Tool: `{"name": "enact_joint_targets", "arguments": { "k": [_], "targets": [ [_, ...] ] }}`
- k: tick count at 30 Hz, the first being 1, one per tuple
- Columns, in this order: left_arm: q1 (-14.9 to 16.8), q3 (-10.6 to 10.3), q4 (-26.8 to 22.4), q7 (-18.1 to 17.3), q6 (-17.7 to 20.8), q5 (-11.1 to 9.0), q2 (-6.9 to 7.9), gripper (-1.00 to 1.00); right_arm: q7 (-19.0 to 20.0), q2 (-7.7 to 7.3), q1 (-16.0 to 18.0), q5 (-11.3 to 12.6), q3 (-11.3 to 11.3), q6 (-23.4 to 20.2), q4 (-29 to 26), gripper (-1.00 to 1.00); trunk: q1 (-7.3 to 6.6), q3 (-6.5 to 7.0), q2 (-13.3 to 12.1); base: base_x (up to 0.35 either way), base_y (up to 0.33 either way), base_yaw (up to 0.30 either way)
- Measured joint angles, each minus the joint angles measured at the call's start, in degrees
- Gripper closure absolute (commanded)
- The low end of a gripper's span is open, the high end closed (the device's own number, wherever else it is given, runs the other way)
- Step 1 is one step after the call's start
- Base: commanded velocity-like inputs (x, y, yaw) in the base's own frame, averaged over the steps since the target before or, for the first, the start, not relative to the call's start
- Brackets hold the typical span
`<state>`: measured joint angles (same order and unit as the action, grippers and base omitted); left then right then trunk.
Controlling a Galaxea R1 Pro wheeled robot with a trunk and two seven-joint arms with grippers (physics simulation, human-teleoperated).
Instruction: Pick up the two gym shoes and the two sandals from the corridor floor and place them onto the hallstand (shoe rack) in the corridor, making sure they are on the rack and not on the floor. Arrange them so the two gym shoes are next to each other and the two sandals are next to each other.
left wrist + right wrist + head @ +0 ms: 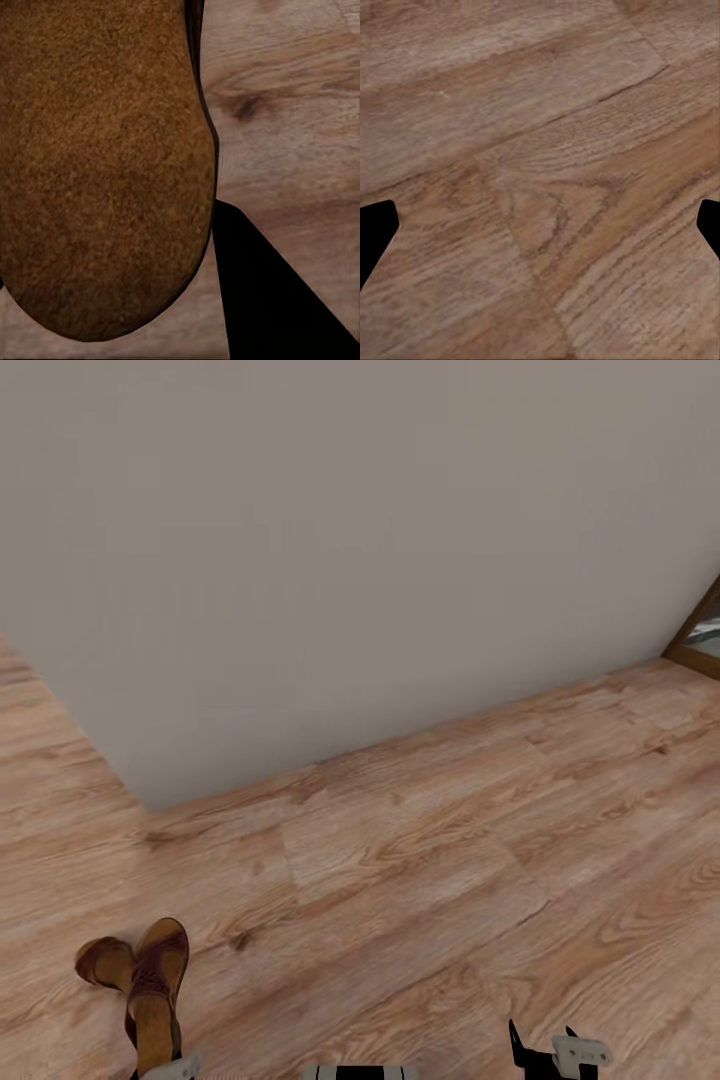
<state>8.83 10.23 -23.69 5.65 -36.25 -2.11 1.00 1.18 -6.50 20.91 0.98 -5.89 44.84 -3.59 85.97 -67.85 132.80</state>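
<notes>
Sandal (pixel 155 985) pinched by left end effector (pixel 160 1066), frame-cropped; right end effector (pixel 540 225) spread, bare.

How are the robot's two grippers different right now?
The left gripper is carrying a brown sandal, while the right gripper has nothing between its fingers. In the wrist views, the sandal's tan sole sits close up before the left one, while the right one's dark fingertips stand wide apart at the edges. Both hang low over the same wood-plank floor.
</notes>
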Motion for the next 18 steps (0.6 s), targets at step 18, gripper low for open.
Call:
{"name": "enact_joint_targets", "arguments": {
  "k": [18],
  "targets": [
    [0.00,0.01,0.00,0.00,0.00,0.01,0.02,1.00,0.00,0.00,0.00,0.00,0.00,0.00,0.02,-1.00,0.00,0.00,0.00,0.000,0.000,0.278]
  ]
}}
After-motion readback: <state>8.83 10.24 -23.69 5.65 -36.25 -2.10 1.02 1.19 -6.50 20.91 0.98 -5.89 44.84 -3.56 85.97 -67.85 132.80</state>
